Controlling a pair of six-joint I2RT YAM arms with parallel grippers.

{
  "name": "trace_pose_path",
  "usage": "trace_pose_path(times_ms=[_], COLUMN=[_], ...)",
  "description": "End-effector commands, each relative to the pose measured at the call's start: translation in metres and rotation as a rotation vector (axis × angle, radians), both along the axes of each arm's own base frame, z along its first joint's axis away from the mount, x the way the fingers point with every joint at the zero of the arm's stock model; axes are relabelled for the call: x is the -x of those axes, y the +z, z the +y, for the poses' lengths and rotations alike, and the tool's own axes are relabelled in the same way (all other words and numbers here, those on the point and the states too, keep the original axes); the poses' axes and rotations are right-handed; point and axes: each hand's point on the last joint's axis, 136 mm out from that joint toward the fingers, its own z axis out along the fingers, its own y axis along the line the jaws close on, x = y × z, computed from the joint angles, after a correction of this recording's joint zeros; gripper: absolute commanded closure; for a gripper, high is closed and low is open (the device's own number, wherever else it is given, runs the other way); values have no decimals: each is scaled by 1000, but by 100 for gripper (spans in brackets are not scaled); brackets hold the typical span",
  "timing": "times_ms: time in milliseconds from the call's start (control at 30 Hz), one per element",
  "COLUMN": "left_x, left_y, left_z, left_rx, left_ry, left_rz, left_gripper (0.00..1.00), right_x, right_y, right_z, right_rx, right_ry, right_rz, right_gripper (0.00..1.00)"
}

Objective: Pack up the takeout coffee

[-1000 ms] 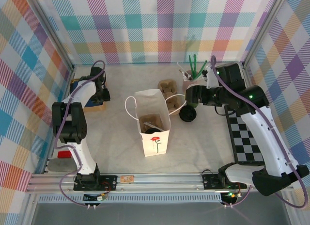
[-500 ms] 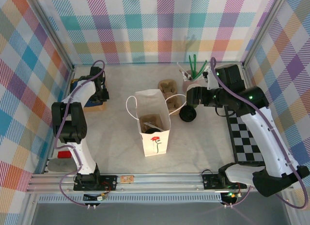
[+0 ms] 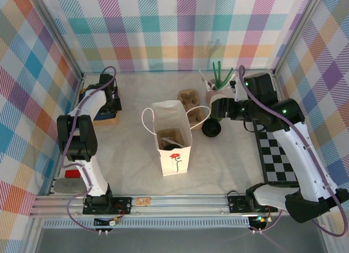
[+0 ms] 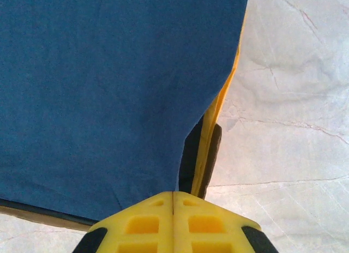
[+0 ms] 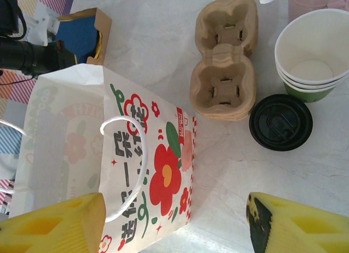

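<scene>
While my right gripper (image 5: 174, 212) hung above the table (image 3: 229, 166), its jaws stood spread wide with nothing between them. A loose black lid lay on the table ahead of that gripper, outside the paper bag (image 5: 103, 155). From my right wrist, the round black lid was seen from above, with no cup beneath it. It lay just beside the stack of empty cups (image 5: 311, 56) and near the cardboard cup tray (image 5: 223, 73), with bare table between it and the bag. From overhead, the lid was to the right of the bag, which stood upright with its mouth open. My left gripper (image 4: 173, 209) was at the far left of the table, at the cardboard box (image 3: 106, 119). Its jaws were pressed together, pad against pad. A blue sheet (image 4: 109, 89) lay directly ahead of the tips. I could not tell whether its edge was pinched between them.
</scene>
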Motion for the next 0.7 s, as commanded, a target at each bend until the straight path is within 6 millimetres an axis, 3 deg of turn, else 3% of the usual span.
trace_pose_path(times_ms=[0, 167, 467, 667], left_x=[-2, -1, 12, 21], left_y=[45, 74, 87, 104], left_z=[-4, -19, -55, -65], left_rx=[60, 78, 99, 148], left_ry=[-8, -51, -136, -127], left_rz=[-81, -113, -110, -174], left_gripper=[100, 100, 100, 100], right_x=[3, 0, 3, 6], right_y=[2, 4, 7, 6], right_z=[-2, 1, -1, -3], right_rx=[6, -10, -12, -12], right_ry=[5, 8, 7, 6], right_rz=[-18, -21, -36, -43], right_gripper=[31, 32, 32, 32])
